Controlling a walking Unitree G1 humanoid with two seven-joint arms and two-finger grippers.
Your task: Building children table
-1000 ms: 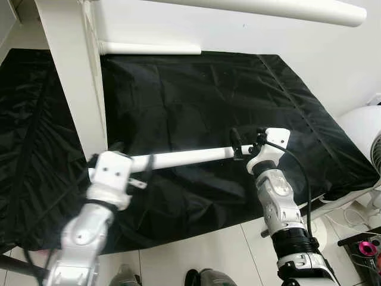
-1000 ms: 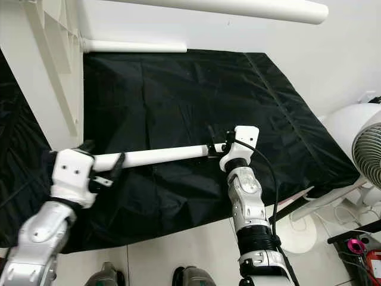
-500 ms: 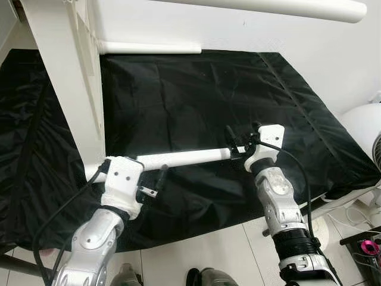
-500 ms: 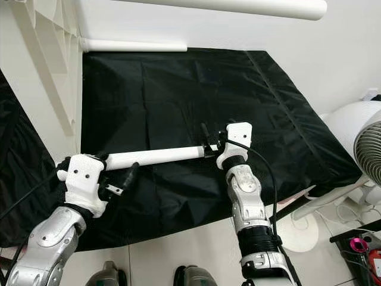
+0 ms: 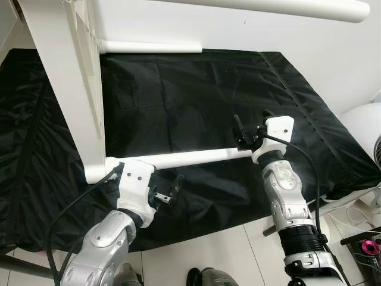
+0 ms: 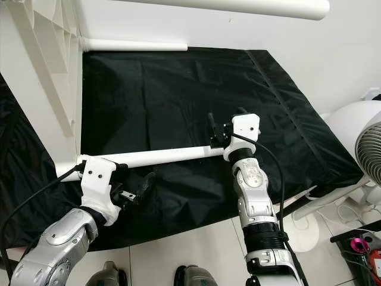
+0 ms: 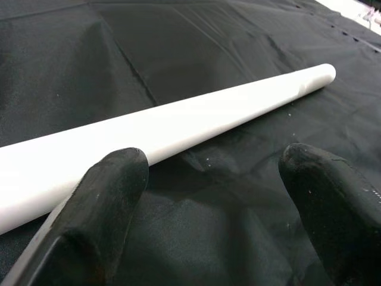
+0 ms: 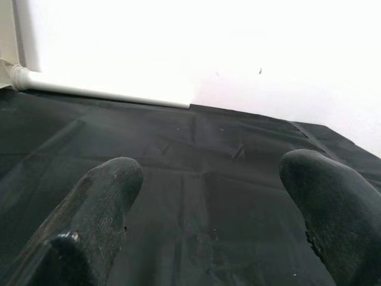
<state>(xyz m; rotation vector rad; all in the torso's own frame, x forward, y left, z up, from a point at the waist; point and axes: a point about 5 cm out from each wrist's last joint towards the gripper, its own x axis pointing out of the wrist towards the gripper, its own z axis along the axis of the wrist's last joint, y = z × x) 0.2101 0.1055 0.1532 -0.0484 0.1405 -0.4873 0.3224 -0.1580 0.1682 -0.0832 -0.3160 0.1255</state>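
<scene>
in the left eye view a white table leg lies across a black sheet spread over a table top, one end meeting the foot of the upturned white table frame on the robot's left, the other end reaching the right gripper. the left gripper hangs just on the near side of the leg, close to the frame end, its jaws apart and holding nothing. a second white leg lies along the wall at the far edge of the sheet, and a third pole crosses the top of the picture. the right eye view gives the same layout, with a white fan off the sheet on the robot's right (well clear of the work). in the left wrist view the two black fingers stand wide open over the sheet with the leg running past one of them, near or perhaps touching, but not between them. in the right wrist view the fingers are also spread wide, looking over bare sheet toward the wall; whether they bear on the leg's end cannot be told. the step in hand seems to be seating this leg into the frame, and to do it well the left jaws should straddle the leg squarely before closing, while the right end is kept in line with the socket so the leg goes in straight rather than skewed.
</scene>
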